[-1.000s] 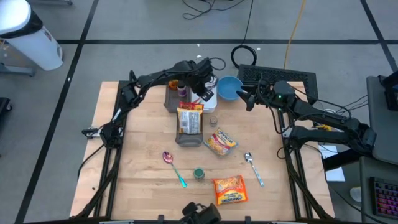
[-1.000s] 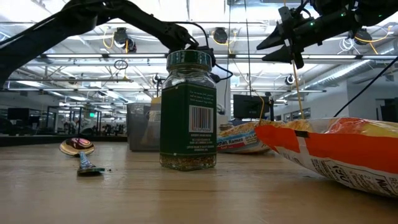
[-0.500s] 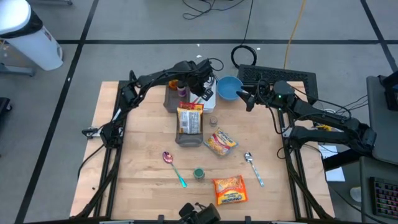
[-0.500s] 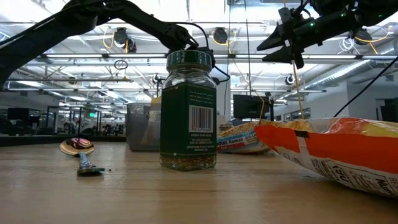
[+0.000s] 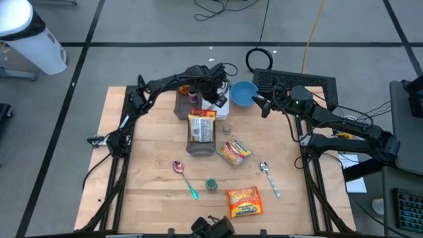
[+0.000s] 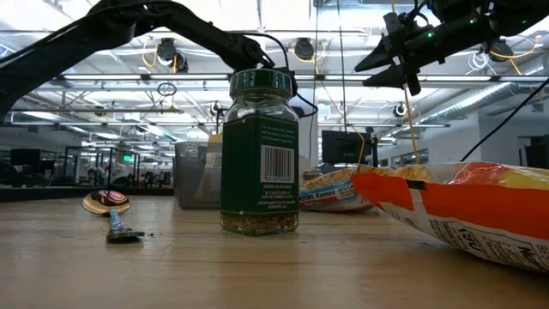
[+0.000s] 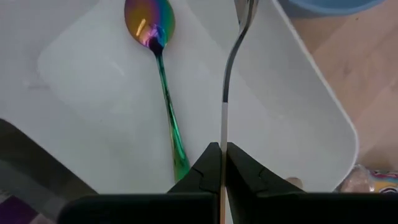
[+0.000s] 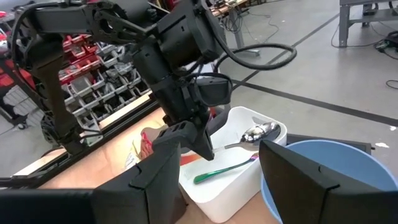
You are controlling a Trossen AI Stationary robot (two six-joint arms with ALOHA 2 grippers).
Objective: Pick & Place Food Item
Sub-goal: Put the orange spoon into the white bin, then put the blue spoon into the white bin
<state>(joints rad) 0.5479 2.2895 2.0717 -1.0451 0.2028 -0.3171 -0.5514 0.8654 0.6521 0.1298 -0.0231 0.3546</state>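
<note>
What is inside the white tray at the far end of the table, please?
A rainbow spoon lies in the tray. The shut left claw pinches a silver spoon over it. The arm hides the rest from above.

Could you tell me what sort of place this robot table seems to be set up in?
Probably a robotics lab or workshop: bare concrete floor with loose cables, parts-bin shelving behind the wooden table, and ceiling lights over an open hall.

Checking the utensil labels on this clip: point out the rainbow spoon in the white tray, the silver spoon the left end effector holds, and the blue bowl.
rainbow spoon (image 7: 163, 93): left wrist view, on its handle.
silver spoon (image 7: 231, 56): left wrist view, on its handle.
blue bowl (image 5: 242, 92): high view, on its inside.
</note>
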